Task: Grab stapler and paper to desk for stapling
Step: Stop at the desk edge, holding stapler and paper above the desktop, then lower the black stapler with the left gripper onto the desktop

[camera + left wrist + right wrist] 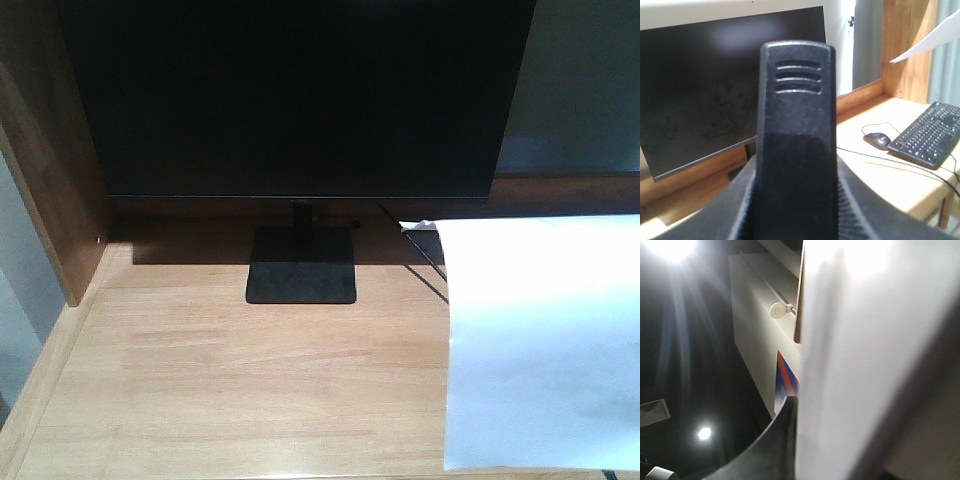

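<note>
The black stapler (796, 130) fills the middle of the left wrist view, standing upright with its ribbed end up. My left gripper (796, 200) is shut on it, a finger pressed against each side. The white paper (545, 340) hangs over the right part of the light wood desk (250, 370) in the front view. A corner of the paper (927, 42) shows at the top right of the left wrist view. My right gripper (805, 440) is shut on the paper (860, 340); one dark finger (775, 440) lies against the sheet, and the other is behind it.
A dark monitor (300, 95) on a black stand (302, 268) takes up the back of the desk, with a cable (425, 255) beside it. A brown side panel (50, 170) bounds the left. A keyboard (932, 135) and mouse (877, 140) lie at the far end of the desk.
</note>
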Controlling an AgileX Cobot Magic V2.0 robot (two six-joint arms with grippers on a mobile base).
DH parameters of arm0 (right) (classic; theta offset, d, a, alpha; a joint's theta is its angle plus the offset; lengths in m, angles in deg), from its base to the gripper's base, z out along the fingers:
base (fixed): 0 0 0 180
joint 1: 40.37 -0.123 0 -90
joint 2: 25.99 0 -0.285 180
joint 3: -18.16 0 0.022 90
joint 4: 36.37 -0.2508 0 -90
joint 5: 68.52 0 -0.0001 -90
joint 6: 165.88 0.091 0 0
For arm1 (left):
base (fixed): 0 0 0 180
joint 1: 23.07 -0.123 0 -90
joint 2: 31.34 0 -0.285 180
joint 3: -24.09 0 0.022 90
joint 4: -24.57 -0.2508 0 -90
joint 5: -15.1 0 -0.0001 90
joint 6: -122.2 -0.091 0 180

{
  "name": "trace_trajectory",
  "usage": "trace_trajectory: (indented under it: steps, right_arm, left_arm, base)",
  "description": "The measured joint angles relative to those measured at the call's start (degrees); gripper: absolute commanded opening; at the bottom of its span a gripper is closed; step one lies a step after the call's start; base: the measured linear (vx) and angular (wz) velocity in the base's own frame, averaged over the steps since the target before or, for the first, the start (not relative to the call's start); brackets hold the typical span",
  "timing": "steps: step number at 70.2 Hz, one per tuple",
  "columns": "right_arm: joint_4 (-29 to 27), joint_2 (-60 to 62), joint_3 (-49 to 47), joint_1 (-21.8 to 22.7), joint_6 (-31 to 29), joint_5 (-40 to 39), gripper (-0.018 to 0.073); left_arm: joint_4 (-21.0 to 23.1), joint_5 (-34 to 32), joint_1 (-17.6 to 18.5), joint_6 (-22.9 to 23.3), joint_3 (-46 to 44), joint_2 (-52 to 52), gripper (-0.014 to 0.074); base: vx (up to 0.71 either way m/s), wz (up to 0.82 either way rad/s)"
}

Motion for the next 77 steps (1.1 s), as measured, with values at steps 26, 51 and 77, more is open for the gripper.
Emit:
trace_trajectory:
  steps: [26,51,77]
  right_arm:
    - [0.0,0.0,0.0,0.0,0.0,-0.1,-0.0006]
    - [0.0,0.0,0.0,0.0,0.0,-0.1,-0.0006]
    - [0.0,0.0,0.0,0.0,0.0,-0.1,-0.0006]
  left_arm:
    - [0.9,-5.7,0.0,-3.9,0.0,-7.1,-0.0007]
    - [17.6,-12.2,0.0,-31.0,0.0,-28.8,-0.0007]
    - [39.6,-15.4,-7.5,-57.8,0.0,-48.8,-0.0007]
  base:
    - [0.0,0.0]
    - [0.0,0.0]
    - [0.0,0.0]
